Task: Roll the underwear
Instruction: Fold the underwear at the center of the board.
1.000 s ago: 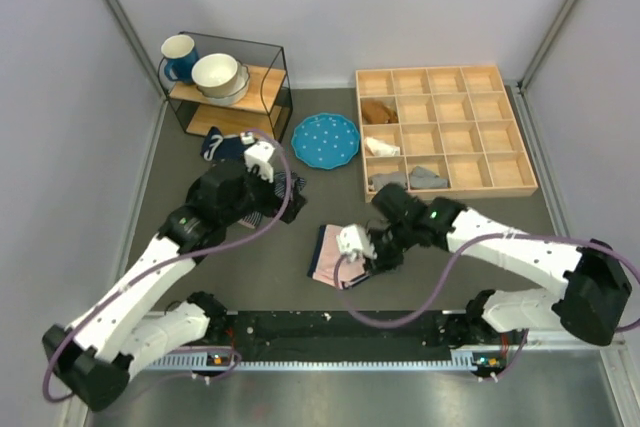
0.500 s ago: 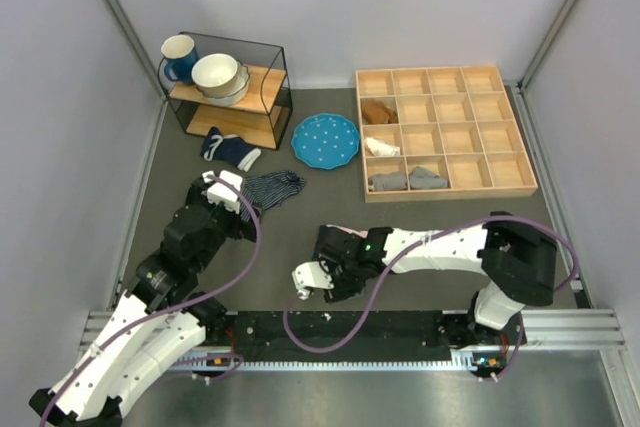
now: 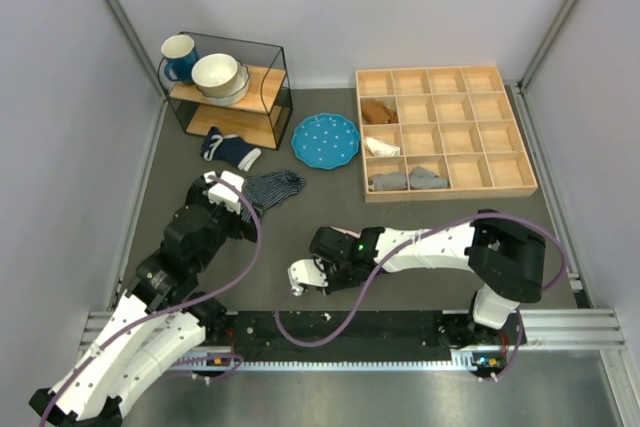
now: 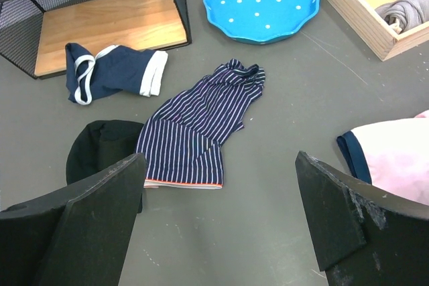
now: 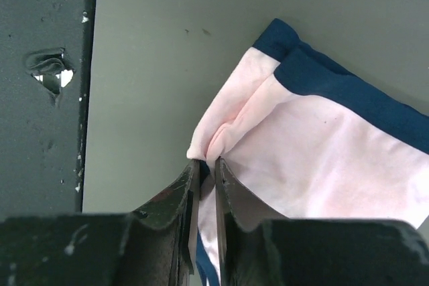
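Observation:
The underwear (image 5: 322, 159) is light pink with a navy trim and lies on the dark grey table. My right gripper (image 5: 208, 163) is shut on a bunched fold at its pink edge, close to the front rail. In the top view the right gripper (image 3: 322, 265) and its arm cover nearly all of the underwear. One pink corner with navy trim also shows in the left wrist view (image 4: 402, 159), at the right edge. My left gripper (image 4: 220, 165) is open and empty above bare table, just short of the navy-and-white striped garment (image 4: 201, 125). In the top view the left gripper (image 3: 240, 209) is at the left.
A navy garment with white trim (image 3: 228, 150) and a black cloth (image 4: 100, 145) lie near the wire shelf (image 3: 225, 87). A blue dotted plate (image 3: 326, 139) and a wooden compartment box (image 3: 445, 132) holding grey rolls (image 3: 408, 180) stand at the back. The black rail (image 3: 340, 327) runs along the near edge.
My left arm has drawn back from the striped garment toward the near left. My right gripper has moved left and nearer the rail, over the underwear, and is now pinching its edge.

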You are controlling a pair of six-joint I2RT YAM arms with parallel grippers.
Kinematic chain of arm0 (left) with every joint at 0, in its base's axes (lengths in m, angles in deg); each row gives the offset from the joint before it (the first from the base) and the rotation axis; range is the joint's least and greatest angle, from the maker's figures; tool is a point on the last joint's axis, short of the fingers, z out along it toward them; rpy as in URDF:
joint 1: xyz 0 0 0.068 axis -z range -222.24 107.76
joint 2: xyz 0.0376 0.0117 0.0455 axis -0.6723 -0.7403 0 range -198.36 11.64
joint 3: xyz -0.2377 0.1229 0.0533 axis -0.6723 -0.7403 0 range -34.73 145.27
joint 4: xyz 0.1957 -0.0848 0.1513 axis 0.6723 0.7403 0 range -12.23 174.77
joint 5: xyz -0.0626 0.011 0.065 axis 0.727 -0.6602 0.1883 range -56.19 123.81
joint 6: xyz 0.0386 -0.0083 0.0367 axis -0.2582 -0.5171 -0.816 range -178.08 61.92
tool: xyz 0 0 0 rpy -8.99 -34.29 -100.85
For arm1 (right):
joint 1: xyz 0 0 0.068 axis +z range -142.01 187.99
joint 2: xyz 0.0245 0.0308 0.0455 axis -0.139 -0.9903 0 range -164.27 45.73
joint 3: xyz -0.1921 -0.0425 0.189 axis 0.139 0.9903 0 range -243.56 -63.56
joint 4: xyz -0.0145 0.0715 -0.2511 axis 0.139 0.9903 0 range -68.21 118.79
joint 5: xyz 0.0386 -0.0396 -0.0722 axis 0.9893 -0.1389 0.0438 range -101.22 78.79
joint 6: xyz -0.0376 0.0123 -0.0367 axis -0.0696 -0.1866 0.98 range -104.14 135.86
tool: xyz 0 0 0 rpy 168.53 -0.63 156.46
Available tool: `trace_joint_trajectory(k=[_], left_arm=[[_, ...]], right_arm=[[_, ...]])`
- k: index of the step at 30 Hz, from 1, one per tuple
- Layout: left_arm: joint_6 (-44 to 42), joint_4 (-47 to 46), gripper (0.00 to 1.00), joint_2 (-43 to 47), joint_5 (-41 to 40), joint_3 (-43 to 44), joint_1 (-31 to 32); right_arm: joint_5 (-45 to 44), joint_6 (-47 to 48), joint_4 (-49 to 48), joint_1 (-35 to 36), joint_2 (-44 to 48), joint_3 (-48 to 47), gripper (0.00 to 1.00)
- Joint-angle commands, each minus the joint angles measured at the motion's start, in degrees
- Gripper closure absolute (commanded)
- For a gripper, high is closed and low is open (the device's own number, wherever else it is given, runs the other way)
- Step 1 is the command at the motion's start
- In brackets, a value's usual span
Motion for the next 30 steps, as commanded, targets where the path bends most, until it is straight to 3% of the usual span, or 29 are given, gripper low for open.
trace_joint_trajectory(k=[1,9,13,15,16,18,20,21,22,24,30], left_arm=[[-1.24,-3.54,0.01,0.70,1.87,-0.67,-0.01],[-2.74,-6.96,0.01,0.26,17.05,-2.95,-0.01],[8.12,-7.15,0.03,-8.49,22.24,-0.59,-0.10],[16.72,-8.71,0.10,-13.25,26.20,0.56,-0.01],[19.30,-9.86,0.16,-18.15,32.22,0.56,-0.01],[25.96,-12.84,0.30,-23.36,37.97,-0.05,0.08],[30.20,-21.96,0.45,-31.44,45.45,-1.80,0.16],[33.97,-24.87,0.57,-33.91,47.64,-3.46,0.51],[35.31,-31.60,0.60,-38.28,49.06,-4.00,1.21],[37.07,-34.81,0.65,-41.82,50.83,-4.10,4.01],[36.64,-35.80,0.70,-50.09,50.74,-2.42,9.74]], right_arm=[[-1.09,0.68,-0.79,-0.14,0.84,2.55,0.88],[20.68,6.99,11.85,-7.43,8.75,0.62,0.94],[25.18,10.43,15.20,-9.28,11.39,1.41,0.94],[25.98,11.48,15.73,-10.25,12.27,1.93,0.94],[26.59,11.92,16.34,-10.42,12.36,2.02,0.94],[27.12,13.15,16.87,-10.78,13.06,2.55,0.94],[27.12,13.60,16.96,-10.78,13.15,2.99,0.94],[26.95,13.60,16.96,-10.78,13.15,2.99,0.94],[26.68,13.68,16.88,-10.69,13.06,3.08,0.94],[26.59,13.69,16.96,-11.04,13.15,2.99,0.94],[27.12,13.77,16.87,-12.45,13.23,2.99,0.94]])
